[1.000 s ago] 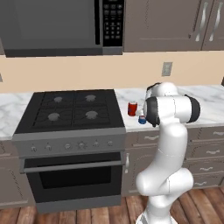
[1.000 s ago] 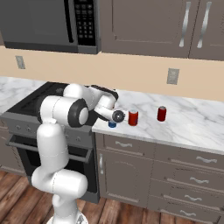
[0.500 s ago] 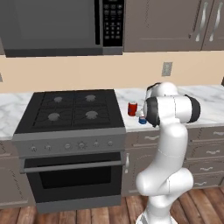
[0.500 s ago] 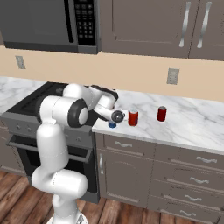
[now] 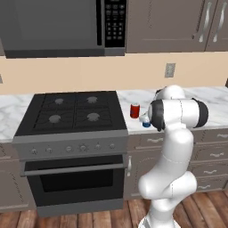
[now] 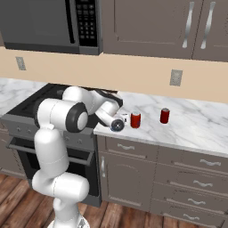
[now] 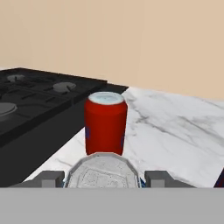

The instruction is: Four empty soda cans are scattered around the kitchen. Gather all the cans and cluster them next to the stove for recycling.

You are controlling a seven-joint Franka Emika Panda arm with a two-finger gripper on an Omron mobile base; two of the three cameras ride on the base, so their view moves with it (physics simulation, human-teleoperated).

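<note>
The claw is clamped on a soda can, one dark finger tip on each side of the held can, and the jaws are spread just as wide as that can. Its silvery top sits right at the bottom of the hand view, with a hint of blue at its edges. From the left base view, the claw hangs low over the marble desk, just off the right edge of the stove, and the held can shows as a small blue-and-white shape below it. Whether it touches the desk, I cannot tell. Straight ahead of the claw stands a red can, upright with a silver lid, on the desk just beside the stove's right edge and close to the held can, though a gap is visible between them. That same red can sits between the stove and the arm's wrist. From the right base view, the claw is at the front of the desk, by the stove's corner. A second red can stands upright farther from the stove, past the first one and near it but clearly apart. The black burners are bare.
</note>
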